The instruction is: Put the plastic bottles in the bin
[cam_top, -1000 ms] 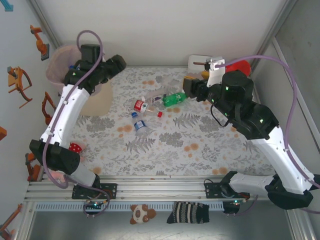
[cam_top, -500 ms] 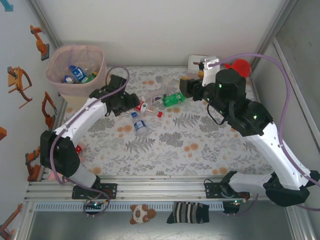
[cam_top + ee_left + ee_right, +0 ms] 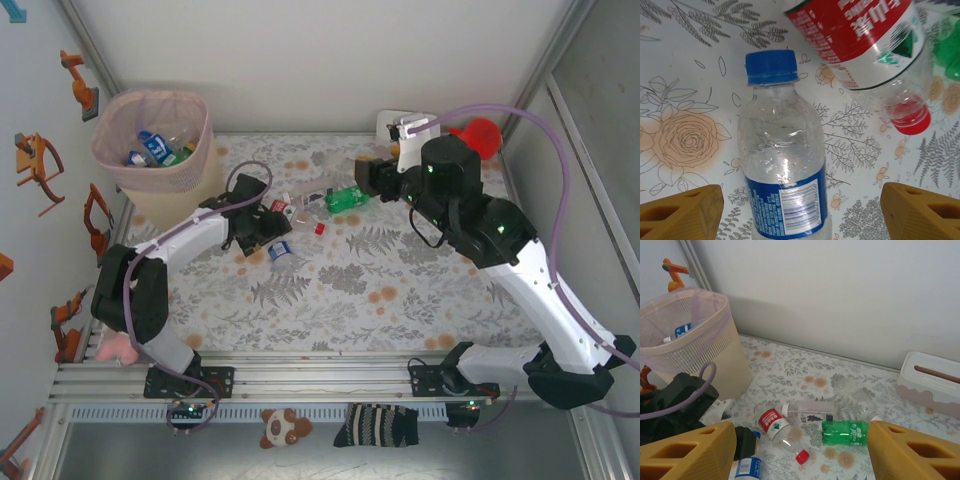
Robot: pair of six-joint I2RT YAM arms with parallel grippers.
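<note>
- A few bottles [image 3: 150,148] already lie inside the bin [image 3: 150,182]. Blue labels and a bit of green show in there.
- About five more bottles lie in a loose bunch on the surface, to the right of the bin and near it.
- In that bunch, the red-label bottle [image 3: 860,40] is closest to the bin, and the blue-label bottle [image 3: 782,185] lies just beside it.
- A clear bottle [image 3: 810,412] comes next, and the green bottle [image 3: 348,198] is farthest from the bin.
- The left fingers [image 3: 682,212] are apart, one on each side of the blue-label bottle. They do not touch it.
- I think that bottle is the next one to go in.
- The right fingers [image 3: 912,450] are apart too and hold nothing. They hang above the surface, past the bunch from the bin.
- So the job looks partly done. Each bottle in the bunch needs picking up and dropping in the bin.
</note>
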